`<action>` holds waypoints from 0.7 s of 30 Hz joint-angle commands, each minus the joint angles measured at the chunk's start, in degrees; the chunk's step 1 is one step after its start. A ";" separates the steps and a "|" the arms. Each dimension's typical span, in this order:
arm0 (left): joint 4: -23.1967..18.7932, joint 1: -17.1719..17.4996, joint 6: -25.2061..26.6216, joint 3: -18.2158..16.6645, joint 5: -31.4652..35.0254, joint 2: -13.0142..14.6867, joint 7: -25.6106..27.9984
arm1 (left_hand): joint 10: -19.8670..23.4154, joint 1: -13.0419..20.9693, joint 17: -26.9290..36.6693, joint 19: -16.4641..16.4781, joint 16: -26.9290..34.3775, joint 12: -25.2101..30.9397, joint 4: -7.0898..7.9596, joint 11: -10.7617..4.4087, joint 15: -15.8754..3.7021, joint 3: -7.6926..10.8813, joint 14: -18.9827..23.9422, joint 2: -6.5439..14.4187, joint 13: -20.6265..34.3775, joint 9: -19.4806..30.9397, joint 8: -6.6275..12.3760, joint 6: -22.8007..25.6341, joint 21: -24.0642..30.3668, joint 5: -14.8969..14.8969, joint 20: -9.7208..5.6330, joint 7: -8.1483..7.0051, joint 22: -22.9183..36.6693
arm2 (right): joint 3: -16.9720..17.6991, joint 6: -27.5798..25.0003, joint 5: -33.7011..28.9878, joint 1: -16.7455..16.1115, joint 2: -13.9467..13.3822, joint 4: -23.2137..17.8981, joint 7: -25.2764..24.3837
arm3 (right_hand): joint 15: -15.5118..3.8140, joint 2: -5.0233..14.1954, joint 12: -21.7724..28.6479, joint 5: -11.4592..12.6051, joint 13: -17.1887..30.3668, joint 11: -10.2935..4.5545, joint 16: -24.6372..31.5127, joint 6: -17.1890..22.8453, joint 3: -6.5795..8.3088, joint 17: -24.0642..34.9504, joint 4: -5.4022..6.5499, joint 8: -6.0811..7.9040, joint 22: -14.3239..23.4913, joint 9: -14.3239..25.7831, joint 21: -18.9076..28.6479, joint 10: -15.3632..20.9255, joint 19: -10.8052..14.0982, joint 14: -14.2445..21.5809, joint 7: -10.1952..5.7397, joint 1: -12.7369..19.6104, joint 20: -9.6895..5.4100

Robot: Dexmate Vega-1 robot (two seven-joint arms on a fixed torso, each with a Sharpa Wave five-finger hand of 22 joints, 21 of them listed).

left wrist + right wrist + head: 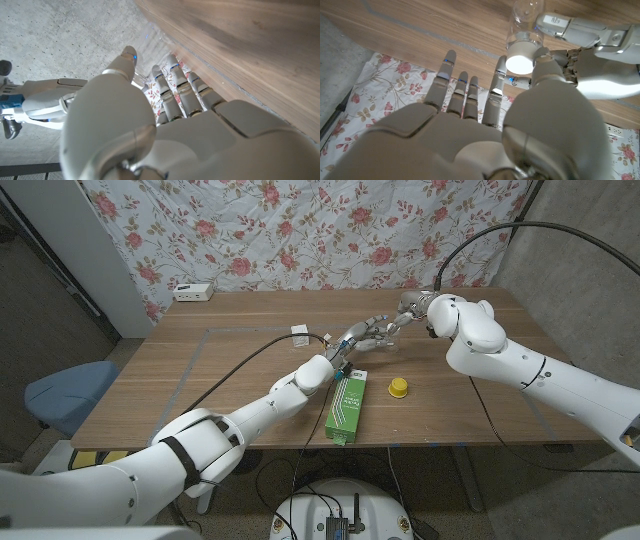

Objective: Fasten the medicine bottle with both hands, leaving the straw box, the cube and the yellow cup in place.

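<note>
Clear plastic medicine bottle (524, 22), matt wooden table (240, 370), glossy green straw box (346, 406).

A wooden surface (230, 350) is seen from above, with a faint rectangular outline marked on its top. At the far left corner of the surface, a small white box-like device (193, 292) is placed near the edge. A small white item (299, 331) is set near the middle of the surface; what it is cannot be told. Behind the surface, a cloth with pink roses and green leaves on white (300, 230) is hung across the wall. A bare grey concrete wall (585, 240) is seen to the right of the cloth. A blue seat (65, 392) is placed beside the surface at the left.
</note>
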 commanded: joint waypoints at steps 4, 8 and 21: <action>-1.01 0.61 0.63 -0.23 -0.05 0.30 0.34 | 0.54 -0.66 0.22 0.52 0.17 0.20 -0.05 -0.22 -5.99 0.38 0.74 0.01 0.14 0.23 0.09 0.04 0.04 0.31 -7.63 -0.27 0.11 | -1.32 -1.03 -3.40 0.11 0.40 0.04 1.27 | 0.20 -0.28 0.43 0.06 0.18 0.24 0.58 4.02 -0.83 0.24 0.77 0.58 0.13 -0.17 0.18 1.62 0.93 1.26 -2.15 -2.31 0.22; -0.89 0.58 0.58 -0.25 -0.05 0.23 0.40 | 0.49 -0.57 0.22 0.52 0.16 0.18 -0.12 -0.18 -6.10 0.44 0.74 0.03 0.14 0.23 0.09 0.05 0.05 0.32 -7.56 -0.25 0.10 | -0.93 -0.58 -3.48 -0.27 0.56 0.12 1.13 | 0.41 -0.39 0.42 0.10 0.17 0.37 0.55 4.35 -1.17 0.27 1.08 0.55 0.13 -0.31 0.19 1.96 1.28 1.41 -2.13 -3.21 0.33; -1.16 0.67 0.84 -0.33 0.02 0.32 0.72 | 0.33 -0.67 0.22 0.45 0.18 0.12 -0.08 -0.17 -6.09 0.51 0.86 0.08 0.13 0.22 0.07 0.01 0.03 0.32 -7.49 -0.16 0.10 | -0.02 -1.27 -3.85 -1.12 1.79 0.66 0.16 | 0.22 -1.05 0.67 0.38 0.11 0.78 0.80 7.37 -2.45 0.30 2.02 0.81 0.16 -1.22 0.15 4.22 2.50 3.11 -1.41 -6.68 0.49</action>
